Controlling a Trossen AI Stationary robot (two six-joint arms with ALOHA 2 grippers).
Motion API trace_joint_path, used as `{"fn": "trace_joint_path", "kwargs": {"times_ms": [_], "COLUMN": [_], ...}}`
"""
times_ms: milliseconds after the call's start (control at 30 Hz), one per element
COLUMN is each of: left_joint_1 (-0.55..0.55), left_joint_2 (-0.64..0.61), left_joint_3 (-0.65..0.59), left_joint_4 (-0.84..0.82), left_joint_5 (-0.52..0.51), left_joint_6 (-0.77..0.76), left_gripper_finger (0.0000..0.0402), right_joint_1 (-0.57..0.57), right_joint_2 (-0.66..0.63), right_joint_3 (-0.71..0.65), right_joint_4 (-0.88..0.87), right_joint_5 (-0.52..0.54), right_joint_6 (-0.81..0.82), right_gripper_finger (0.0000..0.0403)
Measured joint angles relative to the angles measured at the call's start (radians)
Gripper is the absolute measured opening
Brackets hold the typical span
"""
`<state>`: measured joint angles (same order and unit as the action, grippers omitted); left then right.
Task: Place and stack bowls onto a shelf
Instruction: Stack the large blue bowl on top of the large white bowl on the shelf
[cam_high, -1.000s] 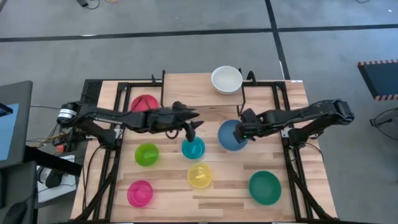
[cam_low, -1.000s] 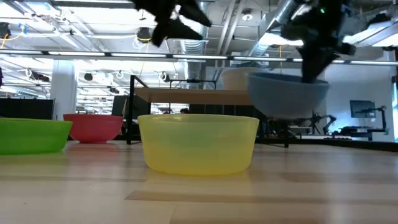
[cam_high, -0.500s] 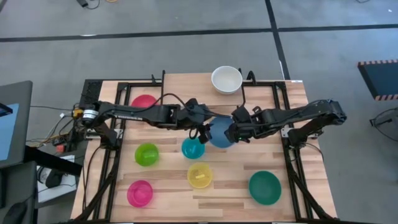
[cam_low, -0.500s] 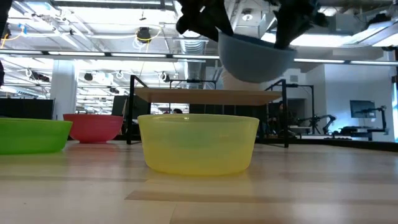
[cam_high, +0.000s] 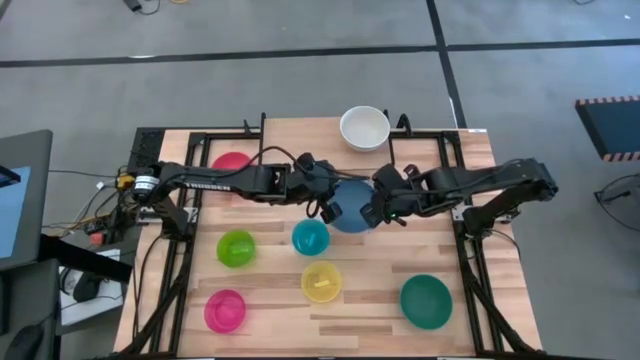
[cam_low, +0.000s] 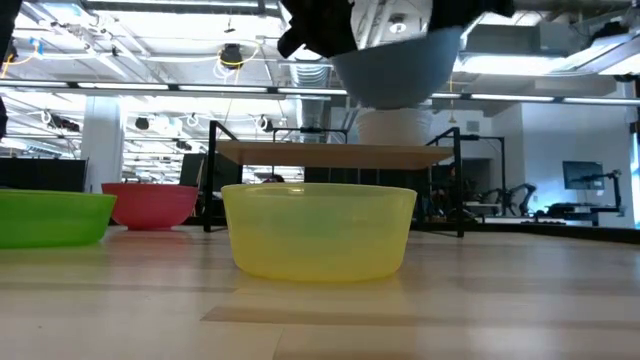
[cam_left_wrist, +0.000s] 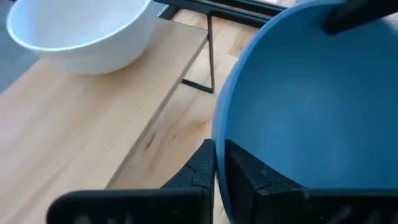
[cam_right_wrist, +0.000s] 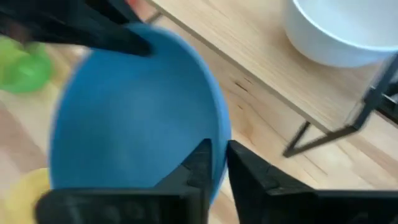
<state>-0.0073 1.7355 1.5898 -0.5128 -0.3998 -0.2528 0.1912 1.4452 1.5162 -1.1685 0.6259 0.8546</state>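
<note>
Blue bowl (cam_high: 350, 206) is up in the air, gripped from both sides, just in front of the shelf (cam_high: 310, 140). Left gripper (cam_high: 327, 209) has its fingers pinched on the bowl's rim on one side; left wrist view shows one finger inside the wall and one outside, pressed onto it (cam_left_wrist: 214, 177). Right gripper (cam_high: 378, 211) has the opposite rim between its fingers, one finger each side of the wall in the right wrist view (cam_right_wrist: 217, 168); can't tell whether they actually press the wall.

Low view: the bowl (cam_low: 395, 65) hangs above the level of the shelf plank, tilted.

Relative to the blue bowl:
- white bowl (cam_high: 364, 127) sits on the shelf top, behind it
- cyan bowl (cam_high: 310, 237) on the table just in front
- yellow bowl (cam_high: 321, 283) further front
- lime bowl (cam_high: 237, 248) and pink bowl (cam_high: 225, 310) off on the left arm's side
- teal bowl (cam_high: 426, 301) front, on the right arm's side
- red bowl (cam_high: 231, 163) back on the left arm's side, beside the shelf
</note>
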Motion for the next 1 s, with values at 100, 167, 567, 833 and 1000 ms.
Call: {"fn": "trace_joint_path", "kwargs": {"times_ms": [100, 167, 567, 833, 1000], "left_joint_1": [-0.001, 0.002, 0.048, 0.084, 0.084], "left_joint_2": [0.0, 0.0, -0.003, -0.003, 0.002], "left_joint_3": [0.0, 0.002, 0.086, 0.096, 0.096], "left_joint_4": [0.007, 0.011, -0.029, -0.052, -0.042], "left_joint_5": [0.022, 0.021, -0.027, -0.045, -0.035], "left_joint_6": [0.001, 0.002, 0.044, 0.089, 0.221], "left_gripper_finger": [0.0001, 0.0, 0.0, 0.0, 0.0], "right_joint_1": [0.0, -0.003, -0.122, -0.151, -0.156], "right_joint_2": [-0.006, -0.007, 0.014, -0.008, -0.063], "right_joint_3": [0.033, 0.065, 0.119, 0.136, 0.176], "right_joint_4": [0.002, -0.001, -0.023, -0.001, 0.051], "right_joint_5": [-0.001, 0.002, -0.112, -0.128, -0.221], "right_joint_6": [-0.044, -0.066, -0.145, -0.197, -0.314], "right_gripper_finger": [0.0125, 0.0155, 0.0242, 0.0229, 0.0228]}}
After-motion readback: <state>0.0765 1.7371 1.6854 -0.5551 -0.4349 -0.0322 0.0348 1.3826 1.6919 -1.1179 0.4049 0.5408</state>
